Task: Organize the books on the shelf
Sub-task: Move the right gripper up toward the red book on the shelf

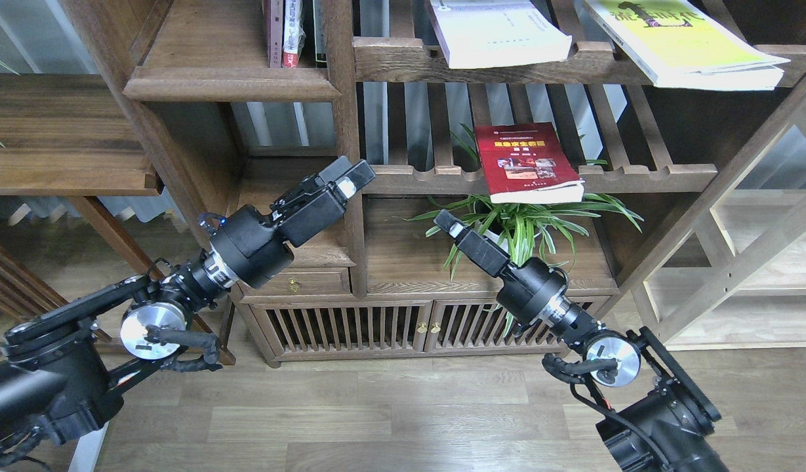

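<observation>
A dark red book [527, 160] lies flat on the middle slatted rack, its front end overhanging the rail. A white book [501, 29] and a yellow-green book [685, 39] lie on the upper slatted rack. The solid dark-brown shelf [232, 82] is at the upper left. My left gripper [351, 178] hovers by the bookcase post below that shelf, fingers together, holding nothing. My right gripper [444, 221] points up-left, below and left of the red book and apart from it. Its fingers cannot be told apart.
Thin upright books [288, 33] stand at the right end of the solid shelf. A green spider plant [527, 229] sits under the red book, just behind my right gripper. A low cabinet [350, 324] with slatted doors stands below. A pale wood unit [757, 282] stands at the right.
</observation>
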Robot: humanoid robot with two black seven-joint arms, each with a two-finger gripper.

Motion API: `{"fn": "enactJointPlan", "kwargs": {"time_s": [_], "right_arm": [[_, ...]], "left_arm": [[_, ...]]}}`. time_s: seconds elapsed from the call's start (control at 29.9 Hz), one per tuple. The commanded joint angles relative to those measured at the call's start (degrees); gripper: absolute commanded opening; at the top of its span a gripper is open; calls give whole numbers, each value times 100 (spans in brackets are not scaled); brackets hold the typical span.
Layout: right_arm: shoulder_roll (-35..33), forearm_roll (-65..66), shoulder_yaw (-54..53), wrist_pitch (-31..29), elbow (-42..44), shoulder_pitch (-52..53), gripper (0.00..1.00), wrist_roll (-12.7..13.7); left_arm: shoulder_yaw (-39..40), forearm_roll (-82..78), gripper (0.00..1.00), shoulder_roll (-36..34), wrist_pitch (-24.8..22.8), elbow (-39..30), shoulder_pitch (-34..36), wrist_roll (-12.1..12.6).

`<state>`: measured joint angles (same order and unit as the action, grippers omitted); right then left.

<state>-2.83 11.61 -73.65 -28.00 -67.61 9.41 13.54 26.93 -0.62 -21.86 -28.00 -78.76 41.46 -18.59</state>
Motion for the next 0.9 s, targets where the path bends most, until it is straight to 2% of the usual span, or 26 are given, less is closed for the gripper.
{"fn": "enactJointPlan", "kwargs": {"time_s": [0.0,0.23,0.3,0.77,0.87], "right_arm": [[2,8,0,0,2,-9,100,0],[-16,-1,0,0,20,-158,100,0],[2,-1,18,0,20,-194,100,0],[54,-62,44,0,222,-299,100,-9],[63,-106,0,0,319,-273,100,-18]], "left_arm": [[23,-69,99,15,0,10,-32,-57],[208,-466,99,41,0,1,-50,-101],[156,-509,99,59,0,10,-67,4],[410,-536,99,58,0,62,-111,14],[419,-404,99,85,0,63,-199,-65]]}}
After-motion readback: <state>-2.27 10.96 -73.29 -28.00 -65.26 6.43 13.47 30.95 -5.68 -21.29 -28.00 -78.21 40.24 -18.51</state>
